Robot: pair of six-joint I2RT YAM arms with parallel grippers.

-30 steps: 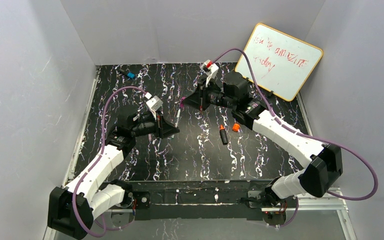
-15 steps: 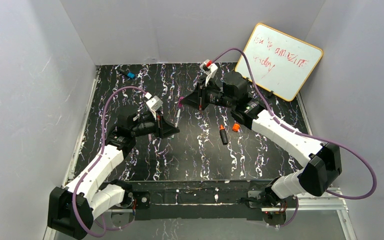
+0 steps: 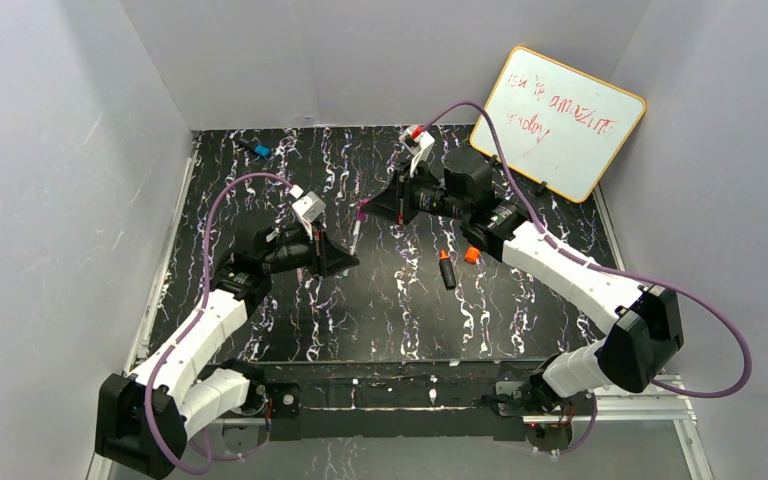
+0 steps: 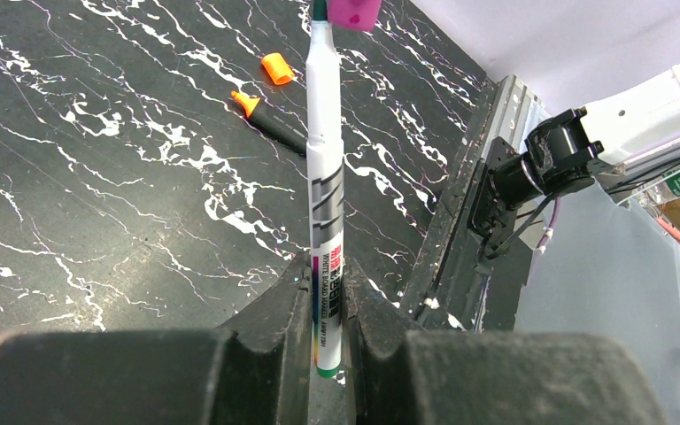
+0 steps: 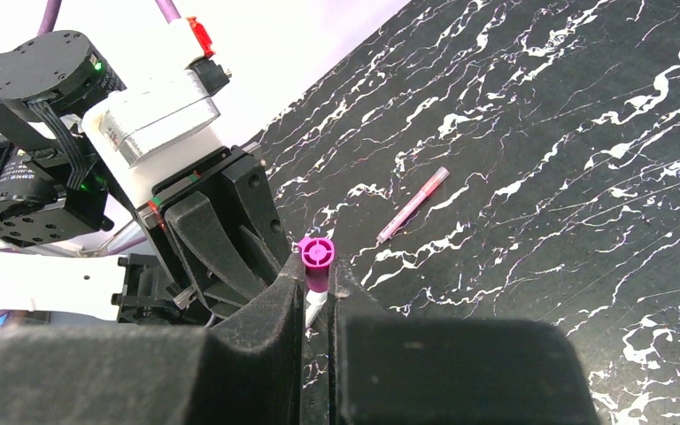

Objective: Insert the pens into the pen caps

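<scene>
- The left gripper (image 4: 327, 282) is closed on the white pen (image 4: 323, 159). The pen is clamped near its rear end between the two dark fingers, and its printed barrel runs straight out from them.
- The pen's dark tip is seen at the top edge of the left wrist view, just beside the magenta cap (image 4: 354, 11). Whether the tip has entered the cap cannot be told.
- The right gripper (image 5: 317, 271) is closed on the magenta cap (image 5: 316, 257). The cap is pinched between the fingertips, with its round closed end turned towards the right wrist camera.
- In the top view both grippers are held above the table (image 3: 380, 310) near its middle, facing each other, with pen and cap between them.
- The marker (image 3: 446, 270) is seen lying flat on the table, below the right arm.
- The orange cap (image 3: 472, 255) is lying just beside the marker, apart from it.
- The pink pen (image 5: 414, 204) is lying flat on the table, beyond the left gripper in the right wrist view.
- A small blue-ended piece (image 3: 257, 149) is noted at the far left corner.
- A whiteboard (image 3: 558, 120) is propped at the far right corner.
</scene>
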